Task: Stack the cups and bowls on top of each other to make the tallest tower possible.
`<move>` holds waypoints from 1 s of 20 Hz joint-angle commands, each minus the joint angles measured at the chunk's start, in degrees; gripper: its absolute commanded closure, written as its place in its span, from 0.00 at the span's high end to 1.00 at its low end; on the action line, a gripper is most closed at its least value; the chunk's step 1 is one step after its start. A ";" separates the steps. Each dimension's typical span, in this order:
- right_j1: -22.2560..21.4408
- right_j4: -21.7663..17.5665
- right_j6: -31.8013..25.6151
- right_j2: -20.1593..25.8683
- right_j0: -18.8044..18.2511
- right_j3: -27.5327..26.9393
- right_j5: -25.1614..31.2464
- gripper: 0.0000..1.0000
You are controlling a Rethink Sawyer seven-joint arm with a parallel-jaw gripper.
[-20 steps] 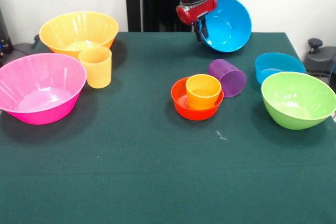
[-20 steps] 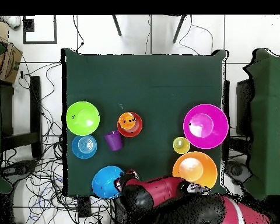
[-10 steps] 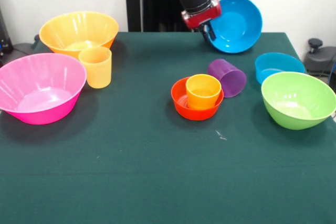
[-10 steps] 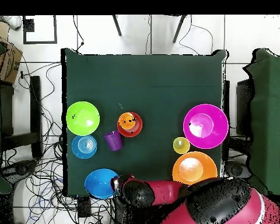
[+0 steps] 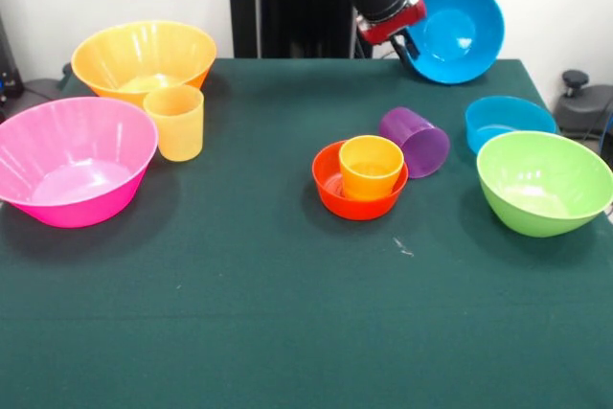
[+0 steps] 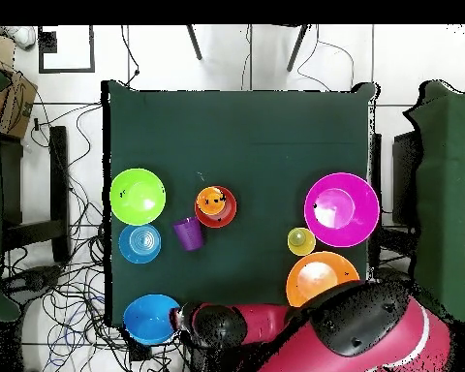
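My gripper (image 5: 409, 45) (image 6: 181, 317) is shut on the rim of the medium blue bowl (image 5: 458, 32) (image 6: 151, 320), holding it tilted over the table's edge near the corner. The tower stands mid-table: the orange cup (image 5: 371, 167) (image 6: 211, 201) sits in the small red-orange bowl (image 5: 335, 187) (image 6: 226, 211). The purple cup (image 5: 415, 141) (image 6: 187, 233) lies on its side beside it. The yellow-orange cup (image 5: 175, 122) (image 6: 301, 241) stands upright between the big pink bowl (image 5: 72, 160) (image 6: 341, 209) and the big yellow bowl (image 5: 144, 59) (image 6: 323, 279). The lime green bowl (image 5: 543, 182) (image 6: 137, 196) and small blue bowl (image 5: 508, 122) (image 6: 139, 243) rest together.
The green table (image 5: 239, 304) (image 6: 275, 136) has open cloth along its side away from the arm. Cables cover the floor (image 6: 72, 281) around the table. Another green table (image 6: 449, 194) stands at one side.
The arm has swung outward, carrying the medium blue bowl away from the table's middle and partly over the table edge. Everything else has stayed put.
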 commanded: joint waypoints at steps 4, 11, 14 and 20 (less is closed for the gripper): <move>-3.69 -4.41 7.73 -4.14 12.18 -4.87 -16.60 0.00; 0.48 10.71 -4.16 -24.25 32.36 -3.47 -74.79 0.00; 3.75 14.37 -2.19 -26.13 35.20 -4.52 -83.52 0.00; 7.07 22.71 1.50 -29.78 41.15 -5.26 -94.47 1.00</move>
